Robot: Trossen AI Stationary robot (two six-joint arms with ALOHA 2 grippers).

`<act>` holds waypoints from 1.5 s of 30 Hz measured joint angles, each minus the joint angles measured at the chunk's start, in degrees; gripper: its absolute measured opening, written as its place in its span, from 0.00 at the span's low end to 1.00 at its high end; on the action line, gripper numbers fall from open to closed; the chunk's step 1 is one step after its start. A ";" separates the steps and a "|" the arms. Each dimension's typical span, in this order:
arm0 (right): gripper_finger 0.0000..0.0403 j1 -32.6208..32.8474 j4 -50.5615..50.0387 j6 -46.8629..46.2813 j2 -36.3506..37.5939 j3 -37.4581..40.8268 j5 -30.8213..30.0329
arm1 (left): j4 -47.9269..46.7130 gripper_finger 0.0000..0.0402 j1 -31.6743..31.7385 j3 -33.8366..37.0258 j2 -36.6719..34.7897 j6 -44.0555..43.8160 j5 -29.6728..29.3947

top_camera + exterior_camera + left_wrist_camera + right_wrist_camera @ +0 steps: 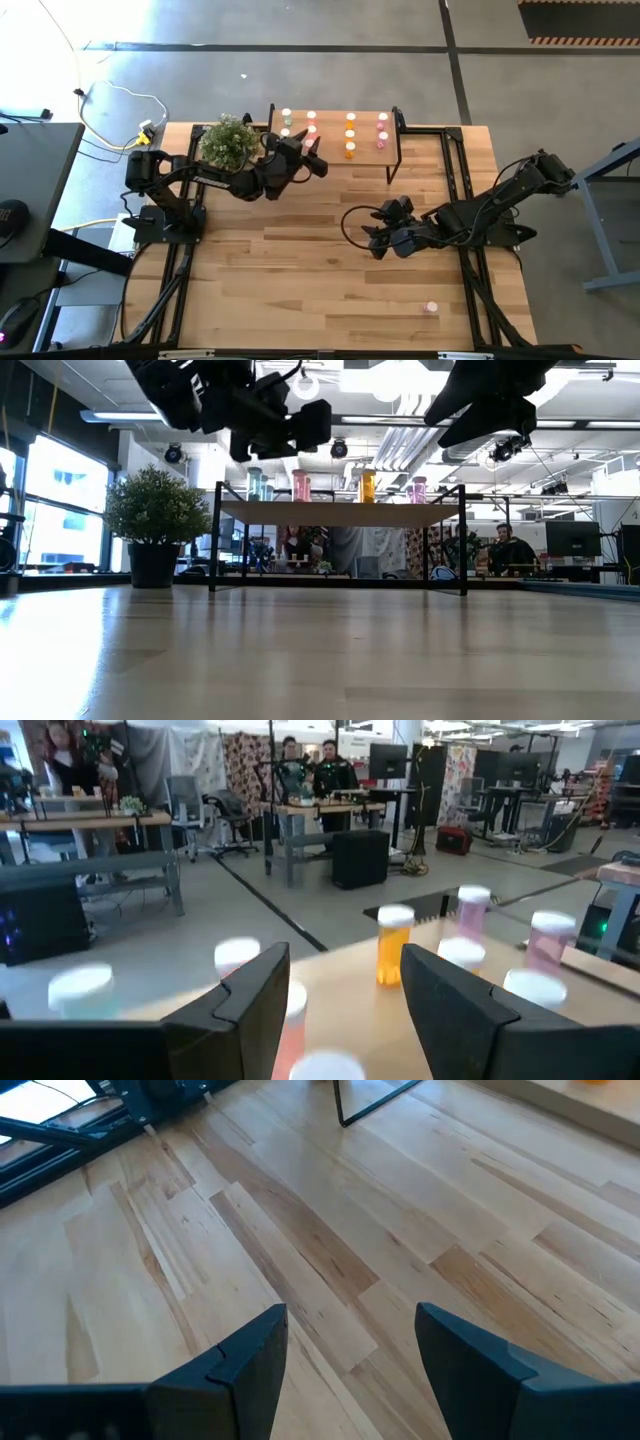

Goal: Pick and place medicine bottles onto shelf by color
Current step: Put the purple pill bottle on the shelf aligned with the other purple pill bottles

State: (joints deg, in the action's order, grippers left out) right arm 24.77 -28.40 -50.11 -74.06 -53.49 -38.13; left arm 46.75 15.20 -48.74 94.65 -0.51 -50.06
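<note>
i have the left gripper point(318, 160) up over the near-left part of the shelf point(367, 160), its fingers point(250, 1005) standing apart with nothing between them. through the left wrist camera i see an orange bottle point(394, 946) upright on the wood top beyond the gap, pink bottles point(550, 942) to one side of it, and blurred pale caps close in around the fingers.

from above, the medicine bottles point(350, 134) stand in four columns on the shelf: pale green point(286, 120), pink point(311, 122), orange, then magenta point(382, 131). the low camera shows the same order along the top point(340, 512), green point(256, 482), pink point(300, 485), orange point(367, 485), magenta point(417, 488). a potted plant point(228, 141) sits on the table just left of the shelf.

one pink bottle point(431, 307) lies alone near the front right of the table point(300, 270), well apart from everything else.

the right gripper point(368, 236) hangs over the middle of the table, in front of the shelf, fingers point(250, 1360) apart and empty, with bare wood slats under it. people stand at tables in the room behind.
</note>
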 joint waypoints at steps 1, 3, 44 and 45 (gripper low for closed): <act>0.52 0.00 0.00 0.00 0.00 0.00 0.00 | -0.01 0.46 0.00 -0.58 0.00 0.85 0.02; 0.52 -0.01 0.00 0.00 0.00 0.00 0.00 | -0.18 0.46 -0.13 -1.68 0.00 2.67 0.06; 0.52 14.84 -23.09 -34.21 0.00 0.00 19.36 | -25.66 0.46 -22.97 12.62 -25.62 -4.18 27.17; 0.52 15.98 -23.30 -35.18 0.00 0.00 20.18 | -25.62 0.46 -23.90 12.80 -25.62 -4.80 27.17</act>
State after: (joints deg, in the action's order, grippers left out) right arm 40.75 -51.70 -85.28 -74.06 -53.49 -17.95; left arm 21.13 -8.70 -35.95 69.04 -5.31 -22.90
